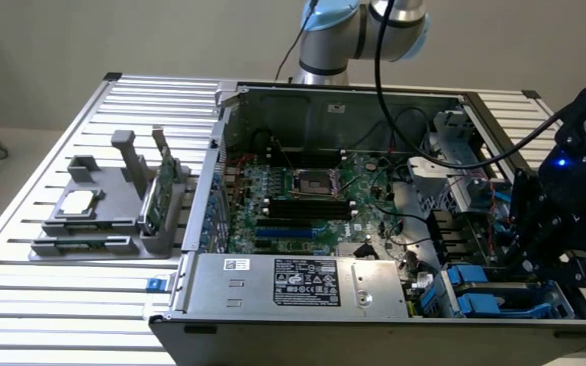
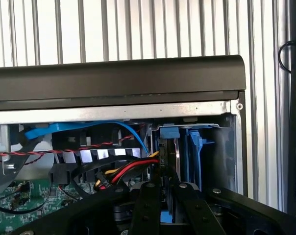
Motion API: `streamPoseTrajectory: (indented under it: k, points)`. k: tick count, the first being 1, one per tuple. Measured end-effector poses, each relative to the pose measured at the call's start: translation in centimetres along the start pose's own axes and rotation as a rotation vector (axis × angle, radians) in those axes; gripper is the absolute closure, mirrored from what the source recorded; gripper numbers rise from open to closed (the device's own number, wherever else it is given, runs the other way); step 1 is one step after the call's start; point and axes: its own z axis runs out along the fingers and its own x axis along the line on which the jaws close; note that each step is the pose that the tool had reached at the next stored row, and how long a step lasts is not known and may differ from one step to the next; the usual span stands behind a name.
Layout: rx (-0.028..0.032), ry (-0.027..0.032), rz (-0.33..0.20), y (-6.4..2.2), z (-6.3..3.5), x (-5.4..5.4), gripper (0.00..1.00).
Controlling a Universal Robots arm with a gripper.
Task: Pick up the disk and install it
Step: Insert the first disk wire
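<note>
**DISK CLAMPED AT DRIVE BAY**

Grips the disk (image 2: 170,156) betw. the fingers (image 2: 146,208) of the gripper (image 2: 166,188); jaws closed on its edge. Holds it upright, edge-on, in the drive bay (image 2: 225,147) at near right corner of the PC case (image 1: 323,114), exterior view's right. Has a blue plastic rail (image 2: 196,147) just beside it one side, red/yellow/black cables (image 2: 126,169) the other, toward the motherboard (image 1: 304,198). Puts the arm (image 1: 578,183) over that corner. On the slatted table (image 1: 59,297), exterior view's left: grey fixture (image 1: 79,248) w/ silver chip (image 1: 79,200) & green card (image 1: 156,200), well apart from gripper.
</note>
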Motion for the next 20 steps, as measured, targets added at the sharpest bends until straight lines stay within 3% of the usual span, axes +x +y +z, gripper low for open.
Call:
streamPoseTrajectory:
  k: [20]
  points:
    - [0.0000, -0.0003, 0.003, -0.03, 0.39, 0.00, 0.84]
